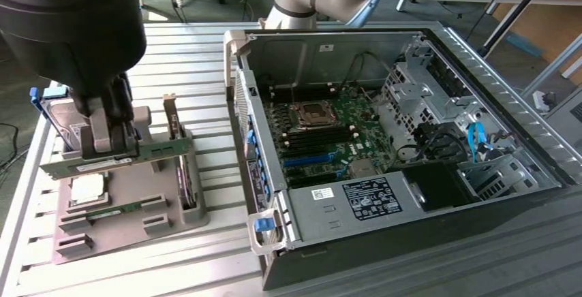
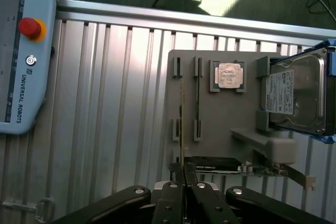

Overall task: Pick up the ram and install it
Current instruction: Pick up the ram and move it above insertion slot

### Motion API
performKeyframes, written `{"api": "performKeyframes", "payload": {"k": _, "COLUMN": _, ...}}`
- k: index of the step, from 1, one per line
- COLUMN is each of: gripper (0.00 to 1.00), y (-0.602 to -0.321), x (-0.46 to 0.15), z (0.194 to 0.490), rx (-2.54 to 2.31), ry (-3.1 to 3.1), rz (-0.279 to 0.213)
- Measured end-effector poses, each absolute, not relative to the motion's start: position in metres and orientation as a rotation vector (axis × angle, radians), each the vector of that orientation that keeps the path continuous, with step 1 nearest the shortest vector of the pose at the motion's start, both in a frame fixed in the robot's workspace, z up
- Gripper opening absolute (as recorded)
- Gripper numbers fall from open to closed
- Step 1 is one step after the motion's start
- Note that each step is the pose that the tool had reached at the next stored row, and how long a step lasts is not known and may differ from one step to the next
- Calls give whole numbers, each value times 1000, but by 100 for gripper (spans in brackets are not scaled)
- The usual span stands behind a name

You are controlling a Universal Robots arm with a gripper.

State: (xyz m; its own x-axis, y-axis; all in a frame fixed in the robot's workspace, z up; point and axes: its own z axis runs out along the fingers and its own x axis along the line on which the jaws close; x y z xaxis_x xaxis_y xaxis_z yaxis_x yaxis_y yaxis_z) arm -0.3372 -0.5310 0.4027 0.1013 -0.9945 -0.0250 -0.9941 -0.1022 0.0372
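Note:
My gripper (image 1: 109,154) hangs above the grey parts holder (image 1: 187,219) at the exterior view's left, shut on the ram (image 1: 159,151). The long green stick is held level, a little above the holder. In the wrist view the ram (image 2: 181,119) shows edge-on as a thin line running out from between my fingertips (image 2: 184,174). A second, similar stick (image 1: 118,210) (image 2: 197,98) lies in its slot on the holder. The open computer case (image 1: 509,154) stands to the exterior view's right, its motherboard (image 1: 350,116) exposed with dark memory slots (image 1: 314,137) beside the processor socket.
On the holder (image 2: 220,119) sit a silver-topped processor chip (image 1: 88,188) (image 2: 229,75), a hard drive (image 2: 294,98) and an upright expansion card (image 1: 174,123) (image 2: 215,164). A teach pendant (image 2: 21,51) with a red stop button lies on the slatted table (image 2: 121,103). The case wall (image 1: 241,106) rises between holder and motherboard.

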Motion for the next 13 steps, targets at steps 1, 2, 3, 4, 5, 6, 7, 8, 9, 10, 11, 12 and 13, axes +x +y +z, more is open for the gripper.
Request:
{"api": "performKeyframes", "payload": {"k": 1, "gripper": 12, "y": -531, "x": -335, "z": 403, "rx": 2323, "ry": -2097, "rz": -68}}
{"api": "performKeyframes", "payload": {"k": 2, "gripper": 12, "y": -531, "x": -331, "z": 403, "rx": 2323, "ry": -2098, "rz": -68}}
{"api": "performKeyframes", "payload": {"k": 3, "gripper": 12, "y": -531, "x": -328, "z": 403, "rx": 2323, "ry": -2097, "rz": -68}}
{"api": "performKeyframes", "payload": {"k": 4, "gripper": 12, "y": -531, "x": -324, "z": 403, "rx": 2323, "ry": -2097, "rz": -68}}
{"api": "performKeyframes", "payload": {"k": 5, "gripper": 12, "y": -531, "x": -320, "z": 403, "rx": 2323, "ry": -2097, "rz": -68}}
{"api": "performKeyframes", "payload": {"k": 6, "gripper": 12, "y": -531, "x": -317, "z": 403, "rx": 2323, "ry": -2097, "rz": -68}}
{"api": "performKeyframes", "payload": {"k": 7, "gripper": 12, "y": -531, "x": -314, "z": 403, "rx": 2323, "ry": -2097, "rz": -68}}
{"api": "performKeyframes", "payload": {"k": 8, "gripper": 12, "y": -531, "x": -311, "z": 403, "rx": 2323, "ry": -2098, "rz": -68}}
{"api": "performKeyframes", "payload": {"k": 9, "gripper": 12, "y": -531, "x": -307, "z": 403, "rx": 2323, "ry": -2097, "rz": -68}}
{"api": "performKeyframes", "payload": {"k": 10, "gripper": 12, "y": -531, "x": -304, "z": 403, "rx": 2323, "ry": -2097, "rz": -68}}
{"api": "performKeyframes", "payload": {"k": 11, "gripper": 12, "y": -531, "x": -301, "z": 403, "rx": 2323, "ry": -2097, "rz": -68}}
{"api": "performKeyframes", "payload": {"k": 12, "gripper": 12, "y": -531, "x": -298, "z": 403, "rx": 2323, "ry": -2097, "rz": -68}}
{"api": "performKeyframes", "payload": {"k": 13, "gripper": 12, "y": -531, "x": -295, "z": 403, "rx": 2323, "ry": -2097, "rz": -68}}
